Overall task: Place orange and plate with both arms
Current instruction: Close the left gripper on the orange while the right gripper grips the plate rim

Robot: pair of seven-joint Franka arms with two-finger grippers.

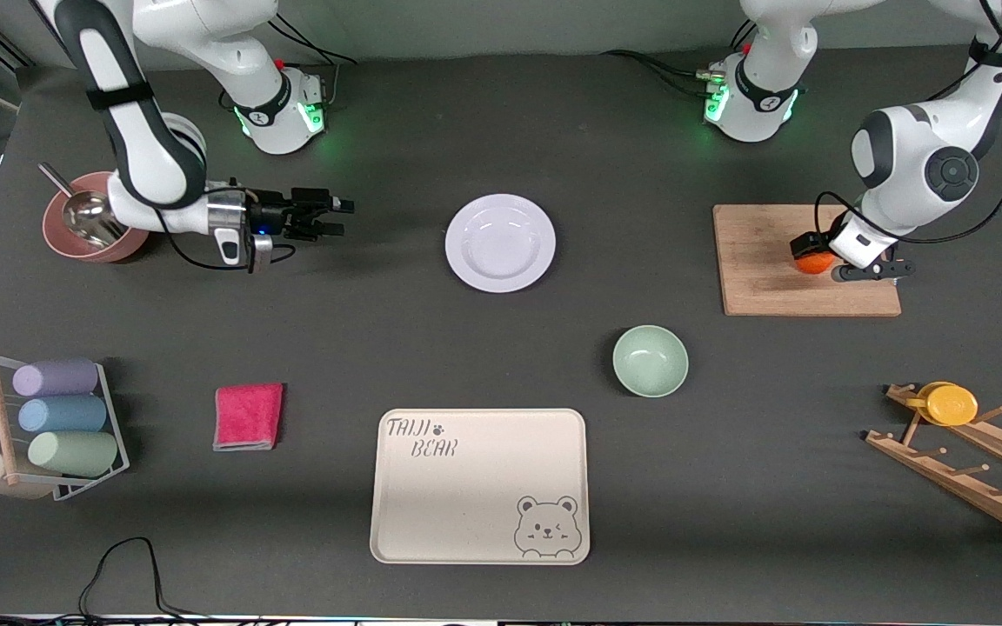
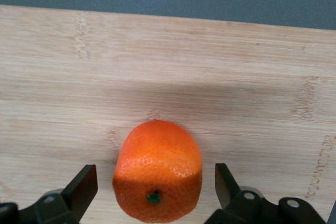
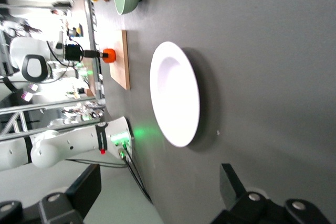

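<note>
Dark grey bench (image 1: 431, 122) carries all items. Orange (image 1: 812, 263) rests on the wooden cutting board (image 1: 762, 261) toward the left arm's end. Left gripper (image 2: 156, 190) is down at the board, fingers (image 2: 84, 184) spread on either side of the orange with gaps visible, not pressing it. Plate (image 1: 500, 243) lies flat at mid-bench, farther from the front camera than the green bowl (image 1: 650, 360) and beige bear tray (image 1: 479, 487). Right gripper (image 1: 333, 217) hovers well above bare bench between the plate and a pink bowl (image 1: 62, 235) holding a metal scoop, fingers (image 3: 86, 187) spread, holding nothing. Red cloth (image 1: 248, 416) lies beside the tray.
</note>
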